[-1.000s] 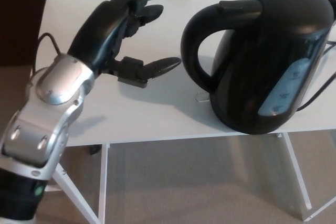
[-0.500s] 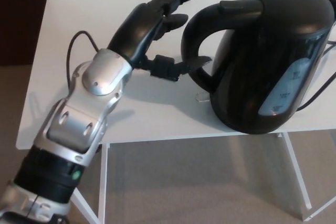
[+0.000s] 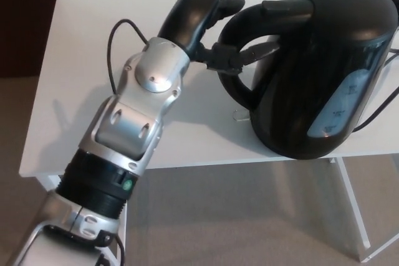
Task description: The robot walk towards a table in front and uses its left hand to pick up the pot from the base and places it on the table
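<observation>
Kettle (image 3: 324, 73) stands on the white table (image 3: 81, 60) at your right, your left hand (image 3: 209, 17) open with its thumb across the handle (image 3: 237, 91); close too early and it may slip or tip.

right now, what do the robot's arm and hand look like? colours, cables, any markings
Only the left arm shows. The left hand is glossy black with thick, jointed fingers. Behind it, the left arm is made of silver metal shells with small round recesses, then a black ribbed collar carrying a small green dot, then more silver. A thin black cable loops out beside the wrist.
</observation>
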